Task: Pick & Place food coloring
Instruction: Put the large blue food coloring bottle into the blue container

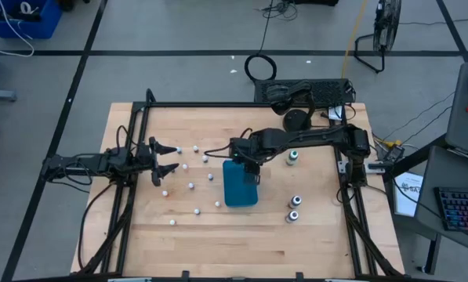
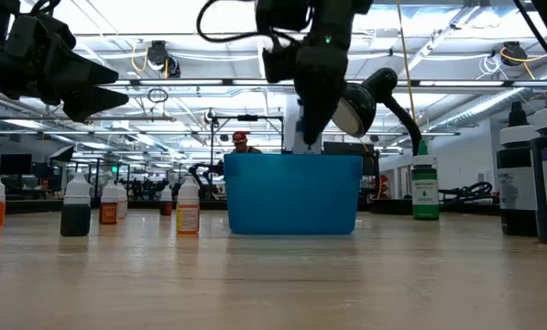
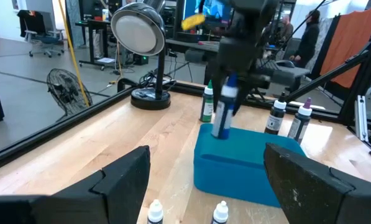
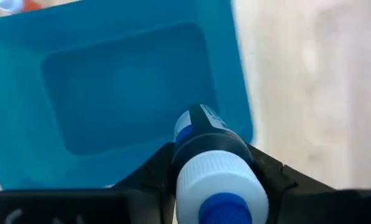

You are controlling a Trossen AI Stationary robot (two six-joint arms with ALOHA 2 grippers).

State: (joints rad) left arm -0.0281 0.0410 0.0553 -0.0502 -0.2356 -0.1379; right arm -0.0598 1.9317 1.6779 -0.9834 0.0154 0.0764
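Right under the right gripper [image 4: 213, 180] sits the teal box [image 1: 240, 185], and its open top faces up so things can drop in. That gripper squeezes a blue food coloring bottle [image 4: 211, 163] and holds it over the box, probably to put it inside. Other small bottles [image 1: 190, 186] stand on the table [image 1: 218, 243] near the left gripper [image 1: 165, 158], which waits with its fingers wide apart and nothing in them.
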